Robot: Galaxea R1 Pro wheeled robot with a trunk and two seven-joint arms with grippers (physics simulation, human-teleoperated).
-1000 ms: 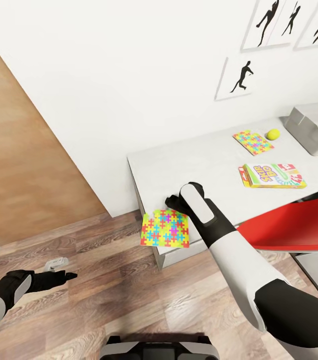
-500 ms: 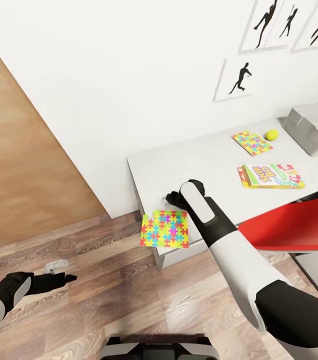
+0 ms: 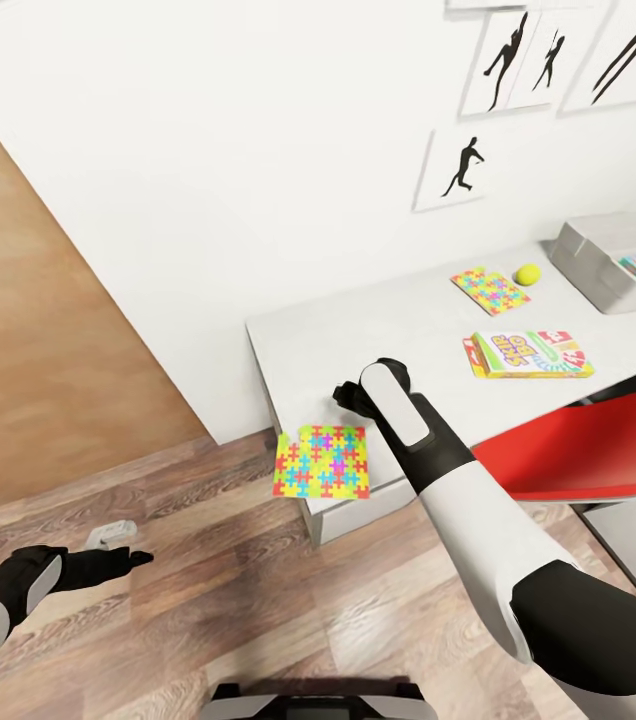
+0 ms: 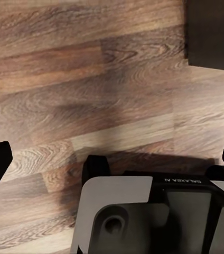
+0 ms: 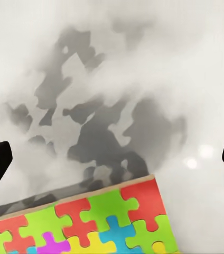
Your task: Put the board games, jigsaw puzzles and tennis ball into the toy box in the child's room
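Since the earlier frames, the head camera has been shifted, so the whole scene sits a little lower and further left, while the right gripper [image 3: 350,398] is kept above the table [image 3: 388,320] corner. Its fingers are seen spread wide in the right wrist view, nothing held. The larger jigsaw puzzle [image 3: 321,462] is found overhanging the table's near edge, just beside that gripper. The smaller jigsaw puzzle [image 3: 489,289], tennis ball [image 3: 527,273] and SKIP-BO box [image 3: 526,355] are laid further along, near the toy box [image 3: 598,262]. The left gripper [image 3: 118,560] is held open over the wood floor [image 3: 208,560], empty.
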